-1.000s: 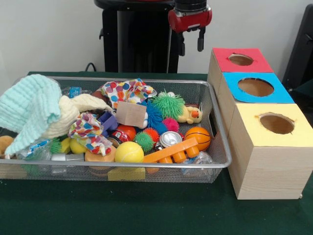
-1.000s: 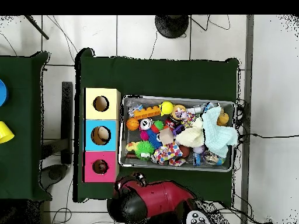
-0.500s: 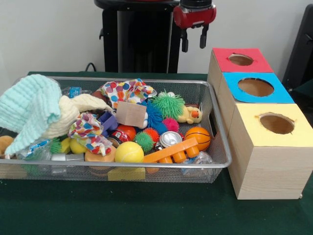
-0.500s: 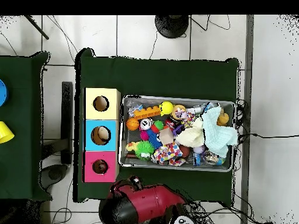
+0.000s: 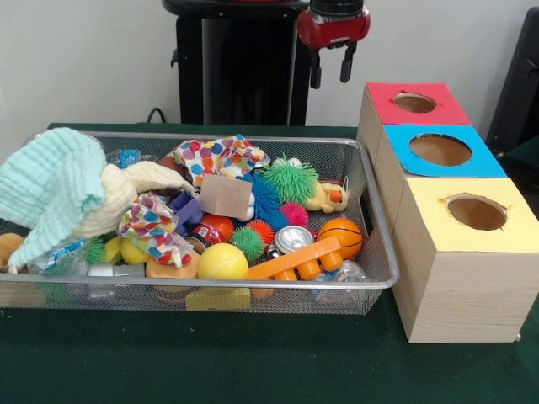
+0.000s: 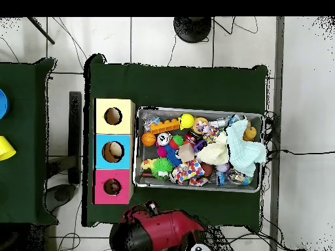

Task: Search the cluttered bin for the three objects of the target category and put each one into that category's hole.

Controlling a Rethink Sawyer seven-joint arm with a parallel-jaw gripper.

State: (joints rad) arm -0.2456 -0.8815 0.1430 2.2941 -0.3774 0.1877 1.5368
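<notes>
Against the frame a second ago, the red-and-black tool (image 5: 329, 66) sits a little higher in the front view and, overhead, the red arm (image 6: 154, 229) has drawn back from the wide silver wire-mesh basket (image 5: 381, 252) toward the picture's bottom edge. The things in the basket lie as they did.

The tool hangs well above the green-covered desk (image 5: 253, 362), its two dark fingers (image 5: 345, 64) spread apart with nothing between them. It is behind the basket's far corner and just left of the pale wooden box's red top, whose round hole (image 5: 414, 102) stays clear.

The small yellow plush duck with an orange beak (image 5: 330, 198) lies in the basket below the tool and well apart from it, touching the green spiky ball (image 5: 290, 179). A bit of tan fur (image 5: 8, 246) shows at the basket's opposite end, under the mint knitted cloth (image 5: 50, 189). No striped plush can be made out.
</notes>
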